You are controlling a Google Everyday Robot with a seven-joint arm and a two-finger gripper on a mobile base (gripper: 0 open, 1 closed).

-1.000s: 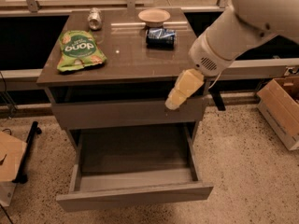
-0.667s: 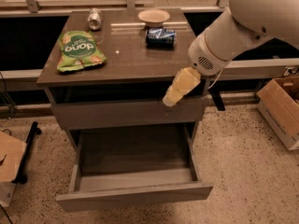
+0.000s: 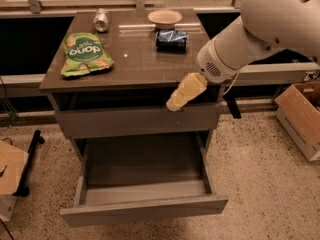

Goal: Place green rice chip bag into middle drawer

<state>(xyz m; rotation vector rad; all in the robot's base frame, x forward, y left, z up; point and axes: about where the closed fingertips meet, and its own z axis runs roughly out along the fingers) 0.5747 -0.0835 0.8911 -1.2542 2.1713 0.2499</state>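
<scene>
The green rice chip bag (image 3: 85, 53) lies flat on the left of the cabinet top (image 3: 135, 64). The middle drawer (image 3: 142, 194) stands pulled out and its inside is bare. My gripper (image 3: 176, 102), with pale yellow fingers, hangs at the cabinet's front edge, right of centre, over the closed drawer front (image 3: 137, 121). It is well to the right of the bag and holds nothing I can see.
A silver can (image 3: 101, 20), a pale bowl (image 3: 165, 18) and a blue can (image 3: 172, 39) lying on its side sit at the back of the top. Cardboard boxes stand on the floor at the right (image 3: 302, 116) and left (image 3: 10, 176).
My gripper has moved a little to the left along the cabinet's front edge. The bag and drawer have not moved.
</scene>
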